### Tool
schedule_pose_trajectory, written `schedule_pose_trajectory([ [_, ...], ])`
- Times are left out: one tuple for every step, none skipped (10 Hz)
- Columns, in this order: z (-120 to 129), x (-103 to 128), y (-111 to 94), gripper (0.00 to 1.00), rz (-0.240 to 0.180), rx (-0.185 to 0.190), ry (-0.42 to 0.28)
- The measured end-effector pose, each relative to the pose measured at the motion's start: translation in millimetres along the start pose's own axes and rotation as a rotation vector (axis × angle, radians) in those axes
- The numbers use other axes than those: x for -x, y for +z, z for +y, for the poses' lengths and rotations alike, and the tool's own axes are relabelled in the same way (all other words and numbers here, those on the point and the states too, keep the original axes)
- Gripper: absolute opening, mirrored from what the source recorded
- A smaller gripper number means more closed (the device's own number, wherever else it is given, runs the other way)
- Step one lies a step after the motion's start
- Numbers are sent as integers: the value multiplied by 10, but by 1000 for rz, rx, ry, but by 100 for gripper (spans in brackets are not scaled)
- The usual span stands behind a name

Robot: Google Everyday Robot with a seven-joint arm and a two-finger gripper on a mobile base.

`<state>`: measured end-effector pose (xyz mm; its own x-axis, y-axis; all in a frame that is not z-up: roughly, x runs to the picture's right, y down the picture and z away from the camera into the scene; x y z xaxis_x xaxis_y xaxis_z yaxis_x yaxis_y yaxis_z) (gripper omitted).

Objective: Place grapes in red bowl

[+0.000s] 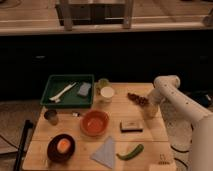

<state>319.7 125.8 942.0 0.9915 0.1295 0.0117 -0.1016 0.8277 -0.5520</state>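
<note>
the grapes (138, 98) lie on the wooden table (145, 140) near its right rear edge, well apart from the red bowl (94, 122), which sits near the table's middle. the gripper (150, 111) hangs just beside the grapes on their right, at the end of the white arm (175, 95). a small white cup (107, 93) and a green tray (68, 91) stand farther left along the back.

Dim rm, low warm light. Light wood table (145, 144) in foregrnd, black frame leg (22, 146) at its left side. Behind it a long dark cabinet front (110, 57) w/ pale countertop (100, 28) across full width; metal frame (95, 14) stands on top. Floor (19, 114) grey, speckled.
</note>
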Motion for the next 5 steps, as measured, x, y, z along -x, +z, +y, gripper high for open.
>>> schedule_pose_trajectory([
  [0, 0, 0, 80, 0, 0, 0],
  [1, -1, 0, 80, 0, 0, 0],
  [0, 0, -5, 80, 0, 0, 0],
  [2, -1, -5, 80, 0, 0, 1],
  [5, -10, -6, 80, -1, -2, 6],
])
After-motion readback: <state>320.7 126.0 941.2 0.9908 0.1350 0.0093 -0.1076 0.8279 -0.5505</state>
